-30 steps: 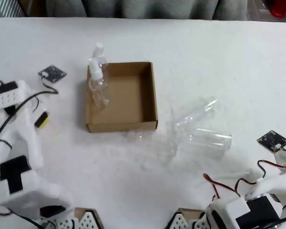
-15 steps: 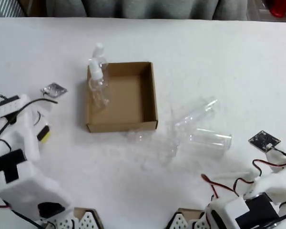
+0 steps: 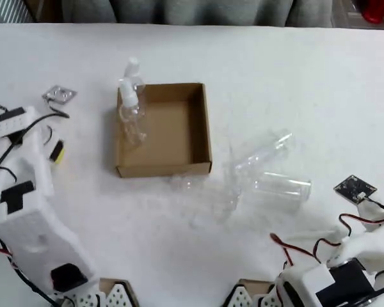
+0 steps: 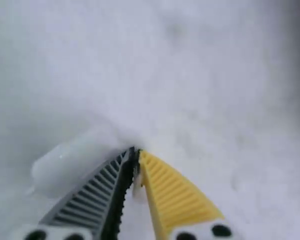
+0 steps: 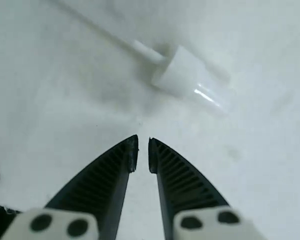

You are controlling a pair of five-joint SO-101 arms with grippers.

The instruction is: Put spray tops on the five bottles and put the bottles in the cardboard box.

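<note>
Left arm (image 3: 25,192) shifted, apart from box (image 3: 163,169) | left claw (image 4: 136,155) closed | right claw (image 5: 141,150) barely ajar

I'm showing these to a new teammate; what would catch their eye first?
Most likely the cardboard box near the middle of the table, two capped bottles lying along its wall on the left arm's side. Next, the clear uncapped bottles scattered beside the box toward the right arm, and a loose spray top lying just ahead of the right end effector.
</note>
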